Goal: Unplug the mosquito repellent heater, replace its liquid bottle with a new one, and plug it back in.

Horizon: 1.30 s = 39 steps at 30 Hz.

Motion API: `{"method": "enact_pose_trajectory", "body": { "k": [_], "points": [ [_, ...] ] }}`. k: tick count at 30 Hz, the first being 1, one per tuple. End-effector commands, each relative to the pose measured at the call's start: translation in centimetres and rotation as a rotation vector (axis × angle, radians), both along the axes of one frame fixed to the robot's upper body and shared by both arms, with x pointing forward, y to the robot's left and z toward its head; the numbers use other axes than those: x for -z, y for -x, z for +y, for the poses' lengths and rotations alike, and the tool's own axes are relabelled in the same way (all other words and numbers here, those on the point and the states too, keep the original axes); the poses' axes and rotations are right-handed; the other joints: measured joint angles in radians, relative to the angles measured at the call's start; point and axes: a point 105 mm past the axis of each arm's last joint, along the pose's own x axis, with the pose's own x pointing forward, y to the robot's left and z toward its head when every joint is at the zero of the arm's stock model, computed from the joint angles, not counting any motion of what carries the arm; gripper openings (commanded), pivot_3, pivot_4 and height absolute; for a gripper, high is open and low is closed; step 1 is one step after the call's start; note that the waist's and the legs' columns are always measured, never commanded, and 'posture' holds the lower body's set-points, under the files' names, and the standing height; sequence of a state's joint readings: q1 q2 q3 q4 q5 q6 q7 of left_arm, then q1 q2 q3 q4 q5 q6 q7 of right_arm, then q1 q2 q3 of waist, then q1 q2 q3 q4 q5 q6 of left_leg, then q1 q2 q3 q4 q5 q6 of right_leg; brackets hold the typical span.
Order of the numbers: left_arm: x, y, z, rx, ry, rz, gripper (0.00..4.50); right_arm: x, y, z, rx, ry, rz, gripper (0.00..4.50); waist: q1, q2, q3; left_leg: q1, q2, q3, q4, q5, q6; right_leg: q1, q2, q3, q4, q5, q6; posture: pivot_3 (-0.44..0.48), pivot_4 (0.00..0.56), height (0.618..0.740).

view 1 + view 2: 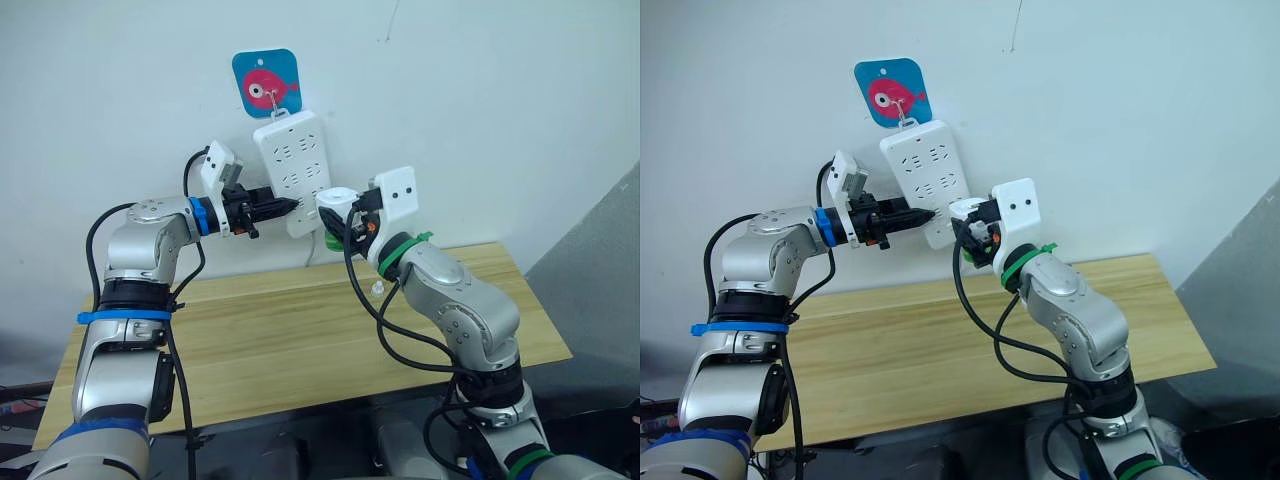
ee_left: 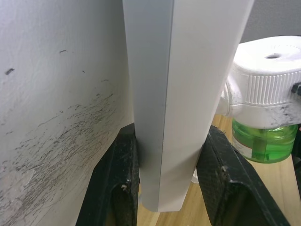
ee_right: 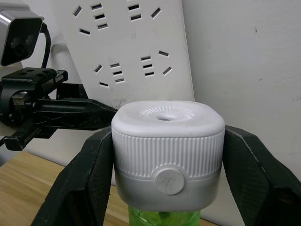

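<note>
left gripper (image 2: 164, 188): jaws pinch power strip (image 1: 291, 165) | right gripper (image 3: 164, 169): jaws pinch mosquito repellent heater (image 3: 167, 150), green bottle (image 2: 261, 141) beneath

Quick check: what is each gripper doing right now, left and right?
Left gripper: closed on the lower edge of the power strip, bracing it.
Right gripper: closed on the mosquito repellent heater, green bottle attached beneath.

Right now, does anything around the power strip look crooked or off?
Yes. The power strip hangs tilted from the fish hook, with the left hand clamping its lower edge. The wall beside it is scuffed with dark marks.
</note>
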State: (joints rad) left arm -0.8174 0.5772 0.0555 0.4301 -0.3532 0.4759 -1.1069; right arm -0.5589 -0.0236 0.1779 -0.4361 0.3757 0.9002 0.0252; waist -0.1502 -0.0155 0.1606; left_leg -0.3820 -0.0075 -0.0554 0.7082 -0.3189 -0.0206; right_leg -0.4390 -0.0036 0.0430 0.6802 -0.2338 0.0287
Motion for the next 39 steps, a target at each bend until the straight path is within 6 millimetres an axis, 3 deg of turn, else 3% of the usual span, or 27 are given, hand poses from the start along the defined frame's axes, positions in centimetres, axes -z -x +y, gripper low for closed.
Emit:
{"method": "enact_pose_trajectory", "body": {
  "k": [1, 9, 19, 29, 39],
  "points": [
    [-0.6, 0.5, -0.5, 0.039, 0.003, -0.018, 1.3, -1.7, 0.6, 0.1, -0.027, -0.056, -0.076, 2.98, 0.0, 0.0, 0.0, 0.0, 0.0, 0.0, 0.0, 0.0, 0.0, 0.0, 0.0, 0.0, 0.0, 0.0, 0.0, -0.205, 0.134, 0.74],
    [-0.5, 0.5, -0.3, 0.033, 0.0, -0.017, 1.3, -1.3, 1.9, 0.0, -0.087, -0.039, -0.076, 2.98, 0.0, 0.0, 0.0, 0.0, 0.0, 0.0, -0.001, 0.0, 0.0, 0.0, 0.0, 0.0, 0.0, 0.0, 0.0, -0.209, 0.136, 0.74],
    [-0.4, 0.6, -0.5, 0.038, 0.005, -0.01, 1.3, -1.8, 1.0, -0.9, -0.017, -0.073, -0.137, 2.98, 0.0, 0.0, 0.0, 0.0, 0.0, 0.0, -0.001, 0.0, 0.0, 0.0, 0.0, 0.0, 0.0, 0.0, 0.0, -0.209, 0.139, 0.74],
    [-0.4, 0.8, -0.7, 0.046, 0.01, -0.001, 1.3, -1.4, 0.5, -0.3, -0.013, -0.085, -0.147, 2.98, 0.0, 0.0, 0.0, 0.0, 0.0, 0.0, -0.002, 0.0, 0.0, 0.0, 0.0, 0.0, 0.0, 0.0, 0.0, -0.206, 0.142, 0.74],
    [-0.4, 0.8, -0.8, 0.044, 0.011, 0.001, 1.3, -0.8, 1.0, -0.7, -0.024, -0.076, -0.122, 2.98, 0.0, 0.0, 0.0, 0.001, 0.0, 0.0, -0.002, 0.0, 0.0, 0.0, 0.0, 0.0, 0.0, 0.0, 0.0, -0.205, 0.143, 0.74]
  ]
}}
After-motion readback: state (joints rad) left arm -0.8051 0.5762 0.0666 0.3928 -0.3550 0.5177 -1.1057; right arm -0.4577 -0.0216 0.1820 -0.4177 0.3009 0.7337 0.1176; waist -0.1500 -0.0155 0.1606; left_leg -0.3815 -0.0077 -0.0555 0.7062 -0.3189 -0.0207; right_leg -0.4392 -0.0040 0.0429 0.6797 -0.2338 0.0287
